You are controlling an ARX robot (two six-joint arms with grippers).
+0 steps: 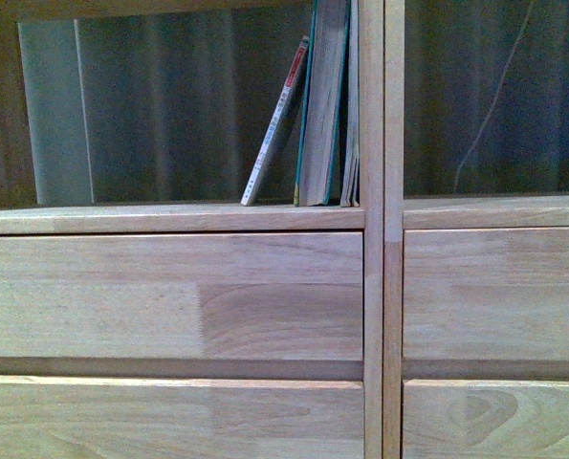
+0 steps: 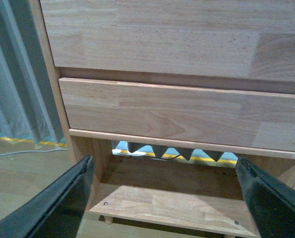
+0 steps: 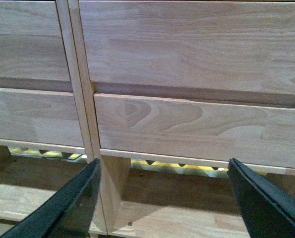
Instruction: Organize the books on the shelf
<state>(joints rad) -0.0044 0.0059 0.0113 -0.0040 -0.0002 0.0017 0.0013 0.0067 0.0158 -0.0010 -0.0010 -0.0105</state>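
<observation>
In the front view the light-wood shelf (image 1: 169,218) fills the frame. In its left open compartment a slim white-spined book with red marks (image 1: 276,122) leans to the right against a thicker teal-covered book (image 1: 322,100) with cream pages. Pale booklets (image 1: 351,105) stand against the upright post (image 1: 371,143). No arm shows in the front view. My left gripper (image 2: 164,196) is open and empty, low in front of the left drawer fronts (image 2: 187,114). My right gripper (image 3: 162,198) is open and empty, low in front of the right drawer fronts (image 3: 197,124).
Below the open compartments are plain drawer fronts (image 1: 169,296) on both sides of the post. A low bottom board (image 2: 167,208) lies under the drawers. The right compartment (image 1: 494,96) shows only a curtain and a thin cable behind it. Yellow floor tape (image 3: 157,163) shows behind the unit.
</observation>
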